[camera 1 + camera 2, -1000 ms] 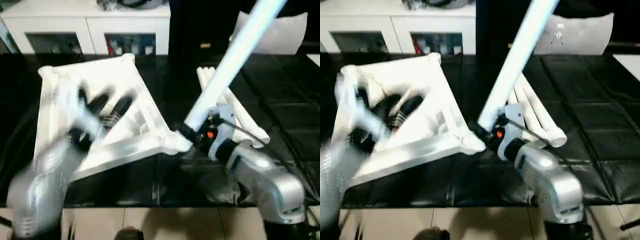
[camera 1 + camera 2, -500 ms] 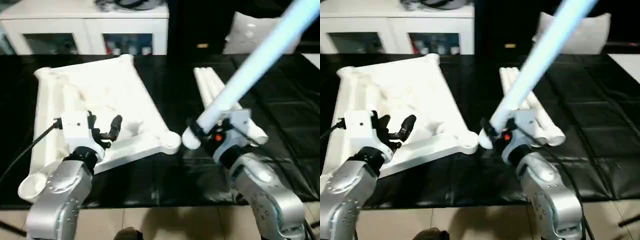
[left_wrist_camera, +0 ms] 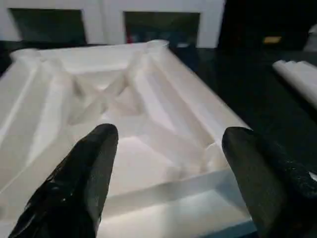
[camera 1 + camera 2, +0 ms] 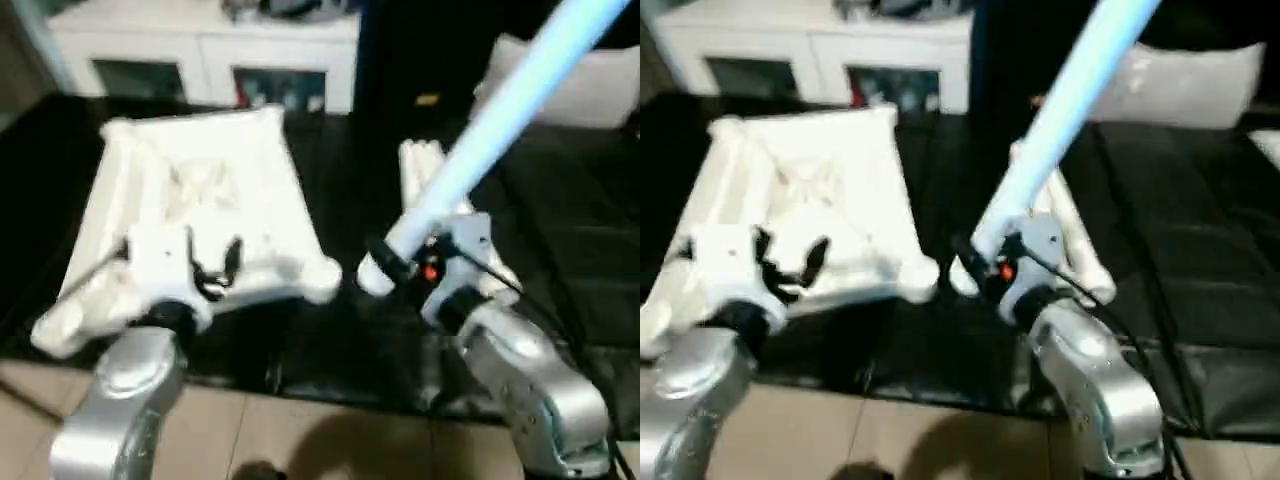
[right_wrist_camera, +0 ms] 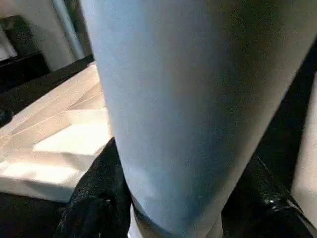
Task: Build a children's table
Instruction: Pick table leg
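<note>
Looking through the head camera: white plastic rectangular tabletop (image 4: 200, 215) lies upside down, ribbed side up, on the black mat (image 4: 570, 250), near the mat's front edge. Left gripper (image 4: 215, 268) hovers over the tabletop's near edge, fingers spread apart, holding nothing. Right gripper (image 4: 385, 262) is clamped on the lower end of a long white cylindrical tube leg (image 4: 490, 115), which slants up and away to the right. That lower end sits just beside the tabletop's near right corner socket (image 4: 322, 280); contact can't be judged. More white tube legs (image 4: 1070, 235) lie together on the mat behind the right gripper. White cabinets (image 4: 215, 55) with dark openings stand at the back.

Left wrist view: two black fingers (image 3: 81, 181) stand wide apart above the ribbed underside, X-shaped ribs between them.

Right wrist view: held leg up close, black fingers (image 5: 96, 198) pressed on either side, tabletop beyond.
</note>
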`<state>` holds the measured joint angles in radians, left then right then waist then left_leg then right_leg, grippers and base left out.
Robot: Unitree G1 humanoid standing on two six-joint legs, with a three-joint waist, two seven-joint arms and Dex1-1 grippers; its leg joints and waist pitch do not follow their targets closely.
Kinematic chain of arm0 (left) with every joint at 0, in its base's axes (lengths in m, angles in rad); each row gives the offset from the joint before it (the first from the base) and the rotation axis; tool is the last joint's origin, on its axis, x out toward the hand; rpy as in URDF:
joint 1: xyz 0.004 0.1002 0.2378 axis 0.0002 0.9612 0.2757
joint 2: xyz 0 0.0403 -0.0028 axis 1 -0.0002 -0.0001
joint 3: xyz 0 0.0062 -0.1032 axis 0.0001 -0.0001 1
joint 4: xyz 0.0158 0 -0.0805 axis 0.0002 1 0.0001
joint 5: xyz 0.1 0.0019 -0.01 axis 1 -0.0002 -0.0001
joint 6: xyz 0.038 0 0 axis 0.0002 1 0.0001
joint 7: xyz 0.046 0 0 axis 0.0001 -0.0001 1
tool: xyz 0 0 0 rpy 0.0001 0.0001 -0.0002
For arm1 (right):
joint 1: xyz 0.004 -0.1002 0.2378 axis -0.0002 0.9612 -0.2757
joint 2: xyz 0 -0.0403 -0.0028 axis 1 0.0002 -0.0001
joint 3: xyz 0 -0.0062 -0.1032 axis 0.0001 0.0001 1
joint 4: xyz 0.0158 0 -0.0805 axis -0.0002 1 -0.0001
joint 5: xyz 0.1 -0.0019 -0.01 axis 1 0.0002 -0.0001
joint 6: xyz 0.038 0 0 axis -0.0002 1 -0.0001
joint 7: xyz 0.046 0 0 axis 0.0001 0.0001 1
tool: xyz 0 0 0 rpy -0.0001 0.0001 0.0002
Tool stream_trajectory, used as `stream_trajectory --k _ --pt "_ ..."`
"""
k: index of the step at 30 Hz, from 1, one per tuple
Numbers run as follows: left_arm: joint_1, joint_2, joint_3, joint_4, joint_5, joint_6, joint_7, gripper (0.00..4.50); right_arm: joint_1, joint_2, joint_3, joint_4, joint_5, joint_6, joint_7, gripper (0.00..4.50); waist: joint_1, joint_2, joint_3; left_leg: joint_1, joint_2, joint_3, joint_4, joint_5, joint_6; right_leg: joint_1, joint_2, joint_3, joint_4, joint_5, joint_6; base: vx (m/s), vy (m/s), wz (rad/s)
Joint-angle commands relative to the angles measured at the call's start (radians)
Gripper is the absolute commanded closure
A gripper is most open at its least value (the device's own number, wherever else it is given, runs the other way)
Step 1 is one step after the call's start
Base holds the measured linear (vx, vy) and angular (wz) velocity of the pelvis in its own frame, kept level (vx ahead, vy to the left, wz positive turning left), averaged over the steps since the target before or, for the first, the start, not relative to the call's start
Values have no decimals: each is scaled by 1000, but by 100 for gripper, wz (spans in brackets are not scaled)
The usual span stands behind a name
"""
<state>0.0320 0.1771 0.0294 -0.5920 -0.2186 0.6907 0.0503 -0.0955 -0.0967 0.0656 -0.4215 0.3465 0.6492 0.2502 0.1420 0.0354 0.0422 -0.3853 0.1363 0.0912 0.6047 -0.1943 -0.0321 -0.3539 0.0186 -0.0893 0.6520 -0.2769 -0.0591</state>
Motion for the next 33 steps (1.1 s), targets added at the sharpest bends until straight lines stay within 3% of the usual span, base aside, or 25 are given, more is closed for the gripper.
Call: stream_trajectory --k 1,5,9,11,13,14,15,16,17,18,19,20,21,22,23,24,25,26,27,28,29,30,31,32,33 --pt "-1 3 1 -16 12 11 -7 75 3 21 -29 -34 25 -15 -14 258 6 -4 -46 9 96 -30 -46 -87 56 40 -151 81 -115 17 237 0 0 0" --pt "9 7 5 -61 -4 24 -30 75 7 -1 -7 -24 14 33 -33 258 4 -7 -43 16 122 -38 -71 -141 14 42 -174 83 -108 -38 110 0 0 0" --pt "46 -20 13 -68 -2 2 -1 75 17 9 25 -3 15 -9 8 258 -1 4 -47 7 117 -30 -73 -123 14 51 -186 83 -107 -2 10 -2 13 -1" --pt "45 -25 16 -72 -21 2 -13 75 8 7 33 1 4 -16 13 258 -2 3 -43 9 119 -26 -76 -136 15 46 -186 84 -114 -25 -14 0 0 0" --pt "42 -17 7 -67 -18 -11 -31 75 2 -4 44 4 -1 -20 21 258 -3 1 -39 17 115 -22 -79 -202 4 46 -186 85 -120 -107 -18 0 0 0" --pt "38 -12 4 -61 -15 -14 -38 75 1 -10 49 7 -3 -19 22 258 3 -13 -22 -7 85 -31 -95 -327 9 73 -205 63 -129 -332 -17 0 0 0" --pt "33 -12 3 -56 -15 -20 -45 75 0 -20 58 5 -5 -18 29 258 2 -9 -13 -15 56 -35 -86 -408 24 86 -225 34 -160 -595 8 0 0 0" --pt "27 -14 1 -53 -18 -25 -51 75 0 -30 67 3 -7 -17 39 258 5 -12 -13 2 50 -29 -60 -412 29 81 -248 35 -183 -704 10 -25 15 37" --pt "27 -14 1 -53 -18 -25 -51 75 0 -30 67 3 -7 -17 39 258 -1 -19 -6 6 46 -23 -30 -379 41 85 -271 27 -208 -793 4 11 37 56" --pt "20 -9 -15 -56 -21 -29 -70 75 5 -44 74 1 -12 -30 56 258 -7 -5 12 53 56 -9 34 -336 40 91 -296 -21 -268 -912 -2 11 37 56" --pt "20 -9 -15 -56 -21 -29 -70 75 5 -44 74 1 -12 -30 56 258 -7 -5 12 53 56 -9 34 -336 40 91 -296 -21 -268 -912 -2 -15 69 55" --pt "16 3 -33 -63 -19 -22 -89 75 10 -32 56 -1 7 -28 58 258 -35 13 17 119 105 -25 -45 -527 -30 72 -182 -68 -224 -697 6 17 93 29" --pt "16 5 -33 -54 -22 -31 -98 75 8 -30 55 8 6 -36 62 258 -39 36 12 124 153 -63 -105 -712 -61 71 -136 -55 -144 -537 9 17 93 29" --pt "21 5 -32 -45 -20 -38 -100 75 9 -33 60 14 -3 -45 63 258 -47 36 1 122 192 -91 -160 -849 -79 79 -115 -30 -41 -351 9 76 86 -2" --pt "20 6 -30 -36 -15 -32 -94 75 5 -41 64 17 -13 -47 62 258 -51 63 -8 130 175 -98 -181 -961 -97 50 -91 -12 26 -110 9 83 78 2" --pt "15 -1 -28 -31 -16 -25 -87 75 3 -47 65 14 -14 -47 64 258 -56 49 -4 123 158 -74 -178 -964 -93 30 -87 -3 38 -48 9 83 78 2" --pt "12 -8 -28 -30 -24 -24 -88 75 4 -49 60 6 -8 -48 66 258 -69 44 -14 129 146 -72 -171 -927 -79 25 -93 2 32 -23 14 87 53 8" --pt "9 0 -45 -26 -20 -34 -105 75 6 -50 49 0 2 -51 65 258 -84 14 -19 125 105 -49 -157 -819 -18 19 -117 23 -24 -27 38 79 -13 3" --pt "13 7 -53 -26 -16 -37 -113 75 9 -53 47 -1 2 -53 63 258 -85 -4 -20 117 76 -29 -138 -760 8 35 -136 42 -69 -61 50 79 -13 3" --pt "15 11 -58 -26 -14 -38 -118 75 10 -55 46 0 1 -55 62 258 -60 -27 -18 62 19 30 -65 -521 45 90 -215 115 -152 -258 13 92 -74 -1" --pt "17 10 -61 -22 -8 -44 -117 75 13 -60 48 4 -6 -63 66 258 -48 -41 -17 15 16 26 -14 -355 72 136 -258 143 -182 -393 5 128 -70 -3" --pt "19 6 -61 -16 -6 -51 -116 75 15 -63 50 8 -12 -71 69 258 -25 -50 -33 -19 30 14 50 -154 112 164 -296 176 -200 -519 -26 128 -70 -3" --pt "20 5 -60 -13 -6 -54 -117 75 16 -61 51 11 -18 -74 72 258 -20 -29 -40 -47 28 6 50 -60 118 177 -264 155 -185 -419 -80 144 -30 -2" --pt "18 4 -61 -12 -4 -57 -115 75 16 -62 53 10 -26 -75 74 258 -26 -16 -45 -41 31 9 3 12 120 163 -196 99 -167 -289 -109 144 2 1" --pt "17 -8 -59 -11 -14 -65 -116 75 15 -67 57 7 -29 -81 77 258 -32 8 -51 -22 39 15 -27 61 116 150 -164 66 -153 -219 -106 144 2 1"
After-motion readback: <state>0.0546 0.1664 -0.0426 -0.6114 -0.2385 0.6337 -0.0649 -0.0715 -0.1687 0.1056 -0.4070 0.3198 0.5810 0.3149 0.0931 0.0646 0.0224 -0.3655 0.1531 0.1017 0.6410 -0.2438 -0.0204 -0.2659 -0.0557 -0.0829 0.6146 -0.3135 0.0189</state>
